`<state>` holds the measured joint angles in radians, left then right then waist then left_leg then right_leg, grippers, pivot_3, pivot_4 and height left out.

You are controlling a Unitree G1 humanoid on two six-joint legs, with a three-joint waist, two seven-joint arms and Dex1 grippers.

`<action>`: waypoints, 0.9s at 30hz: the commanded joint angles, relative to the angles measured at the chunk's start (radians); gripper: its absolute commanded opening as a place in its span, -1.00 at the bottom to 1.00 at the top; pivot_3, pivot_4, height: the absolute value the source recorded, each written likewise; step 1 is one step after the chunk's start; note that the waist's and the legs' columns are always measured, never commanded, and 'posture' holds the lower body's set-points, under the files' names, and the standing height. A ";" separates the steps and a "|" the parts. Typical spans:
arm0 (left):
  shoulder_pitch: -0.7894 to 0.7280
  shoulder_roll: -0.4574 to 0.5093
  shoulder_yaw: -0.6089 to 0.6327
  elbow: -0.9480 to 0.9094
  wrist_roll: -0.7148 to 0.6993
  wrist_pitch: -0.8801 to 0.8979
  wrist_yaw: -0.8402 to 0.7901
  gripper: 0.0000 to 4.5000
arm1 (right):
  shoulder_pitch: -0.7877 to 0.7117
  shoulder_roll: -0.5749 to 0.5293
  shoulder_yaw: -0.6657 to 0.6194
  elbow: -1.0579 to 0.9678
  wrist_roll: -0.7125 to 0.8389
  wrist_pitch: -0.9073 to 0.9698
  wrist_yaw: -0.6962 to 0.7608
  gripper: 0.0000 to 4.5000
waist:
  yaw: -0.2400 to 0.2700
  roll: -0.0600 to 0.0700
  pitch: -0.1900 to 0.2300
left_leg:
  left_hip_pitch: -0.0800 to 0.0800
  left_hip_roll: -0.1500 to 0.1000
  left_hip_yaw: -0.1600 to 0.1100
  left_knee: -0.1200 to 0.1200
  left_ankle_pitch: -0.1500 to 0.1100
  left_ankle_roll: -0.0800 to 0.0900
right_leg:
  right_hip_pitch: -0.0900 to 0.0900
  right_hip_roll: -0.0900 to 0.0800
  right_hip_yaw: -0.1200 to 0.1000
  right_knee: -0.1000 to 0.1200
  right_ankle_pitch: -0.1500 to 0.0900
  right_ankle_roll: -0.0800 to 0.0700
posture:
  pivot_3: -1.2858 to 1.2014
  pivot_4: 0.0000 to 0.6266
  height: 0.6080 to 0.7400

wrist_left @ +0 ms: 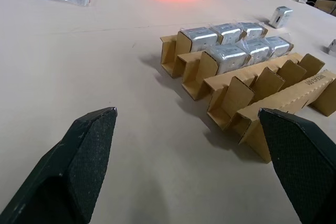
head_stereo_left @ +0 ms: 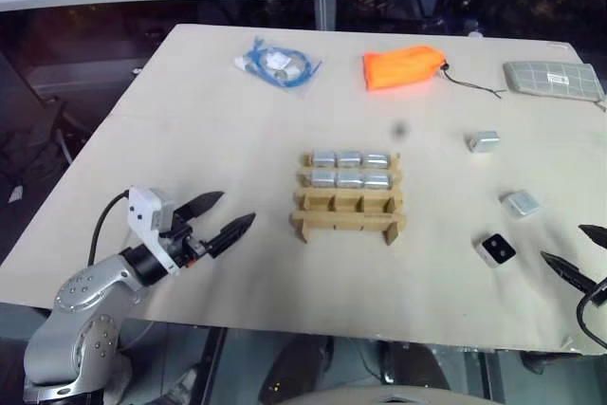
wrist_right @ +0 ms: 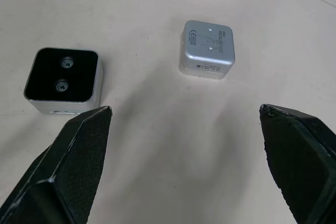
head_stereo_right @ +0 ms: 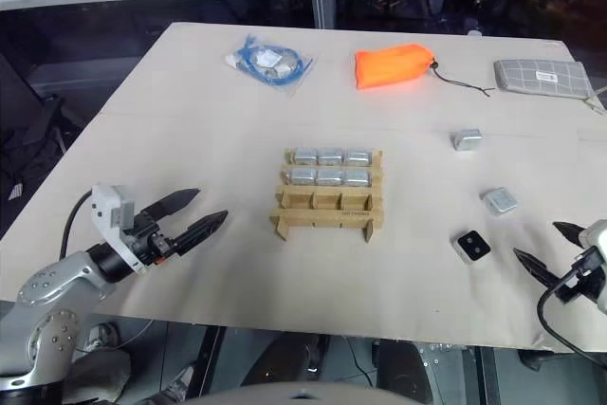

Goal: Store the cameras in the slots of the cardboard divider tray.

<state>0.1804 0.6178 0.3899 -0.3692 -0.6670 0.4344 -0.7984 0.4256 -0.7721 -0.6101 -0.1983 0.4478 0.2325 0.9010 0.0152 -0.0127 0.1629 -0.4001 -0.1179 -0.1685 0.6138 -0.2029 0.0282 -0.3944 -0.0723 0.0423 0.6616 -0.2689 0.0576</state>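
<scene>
Currently both the left tool (head_stereo_left: 220, 216) and right tool (head_stereo_left: 579, 251) are spread wide and empty on either side of the cardboard divider tray (head_stereo_left: 347, 216).

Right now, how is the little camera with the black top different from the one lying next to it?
The black-faced camera lies with its dark lens side up; the silver camera lies with a labelled silver face up. The black-faced camera sits nearer the robot's right gripper; the silver camera lies farther up the table. Both are small boxy blocks with rounded corners, loose on the table, outside the cardboard divider tray.
</scene>
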 commanded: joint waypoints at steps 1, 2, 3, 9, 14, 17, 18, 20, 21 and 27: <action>-0.030 0.006 0.031 -0.020 -0.025 -0.006 0.009 1.00 | -0.032 0.017 -0.031 -0.026 0.010 0.002 -0.047 1.00 | 0.000 0.000 0.000 | 0.000 0.000 0.000 0.000 0.000 0.000 | 0.000 0.000 0.000 0.000 0.000 0.000 | 0.03 -0.52 1.00; -0.051 0.006 0.032 -0.015 -0.042 -0.004 0.005 1.00 | -0.050 0.026 -0.028 -0.041 0.020 0.023 -0.074 1.00 | 0.000 0.000 0.000 | 0.000 0.000 0.000 0.000 0.000 0.000 | 0.000 0.000 0.000 0.000 0.000 0.000 | 0.03 -0.52 1.00; -0.072 0.005 0.034 -0.007 -0.057 -0.003 0.001 1.00 | -0.067 0.031 -0.028 -0.054 0.034 0.057 -0.100 1.00 | 0.000 0.000 0.000 | 0.000 0.000 -0.001 0.000 0.000 0.000 | 0.000 0.000 -0.001 0.000 0.000 0.000 | 0.03 -0.52 1.00; -0.151 0.006 0.043 0.018 -0.116 0.001 -0.010 1.00 | -0.125 0.022 -0.023 -0.121 0.061 0.185 -0.177 1.00 | -0.001 0.002 0.000 | 0.000 0.000 0.000 0.001 0.000 0.000 | 0.000 0.000 0.000 0.000 0.001 0.001 | 0.03 -0.52 1.00; -0.201 0.035 0.028 -0.012 -0.197 0.040 -0.068 1.00 | -0.176 0.003 0.035 -0.159 0.056 0.260 -0.197 1.00 | -0.001 0.002 0.000 | 0.000 0.000 0.000 0.001 0.000 0.001 | 0.000 0.000 0.000 0.000 0.001 0.001 | 0.03 -0.52 1.00; -0.223 0.053 0.010 -0.029 -0.212 0.055 -0.089 1.00 | -0.223 -0.005 0.072 -0.149 0.043 0.275 -0.206 1.00 | -0.001 0.002 0.000 | 0.000 0.000 0.000 0.001 0.000 0.001 | 0.000 0.000 -0.001 0.000 0.001 0.001 | 0.03 -0.52 1.00; -0.226 0.058 0.003 -0.036 -0.209 0.057 -0.093 1.00 | -0.244 -0.007 0.090 -0.138 0.033 0.275 -0.210 1.00 | -0.002 0.002 0.000 | 0.000 0.000 0.000 0.001 0.000 0.001 | 0.000 0.000 -0.001 0.000 0.001 0.001 | 0.03 -0.52 1.00; -0.229 0.065 -0.007 -0.047 -0.210 0.061 -0.096 1.00 | -0.283 -0.012 0.122 -0.118 0.011 0.274 -0.218 1.00 | -0.003 0.002 0.000 | 0.000 0.000 0.001 0.001 0.000 0.001 | 0.000 0.001 -0.001 0.000 0.001 0.001 | 0.03 -0.52 1.00; -0.229 0.067 -0.011 -0.054 -0.210 0.061 -0.098 1.00 | -0.312 -0.014 0.141 -0.101 0.000 0.276 -0.224 1.00 | -0.003 0.001 0.000 | 0.000 0.000 0.001 0.001 0.000 0.001 | 0.000 0.001 -0.001 0.000 0.001 0.001 | 0.03 -0.52 1.00; -0.203 0.080 -0.017 -0.099 -0.207 0.060 -0.107 1.00 | -0.429 -0.034 0.221 -0.018 -0.046 0.276 -0.222 1.00 | 0.000 0.002 0.001 | 0.000 0.000 0.001 0.001 0.000 0.001 | -0.001 0.001 0.000 0.000 0.001 0.001 | 0.03 -0.52 1.00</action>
<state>-0.0287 0.6820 0.3579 -0.4241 -0.8648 0.4965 -0.9010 0.0135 -0.7806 -0.3871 -0.2185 0.4140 0.5195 0.6729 0.0149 -0.0108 0.1635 -0.4005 -0.1180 -0.1680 0.6145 -0.2024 0.0290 -0.3950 -0.0719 0.0421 0.6615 -0.2679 0.0583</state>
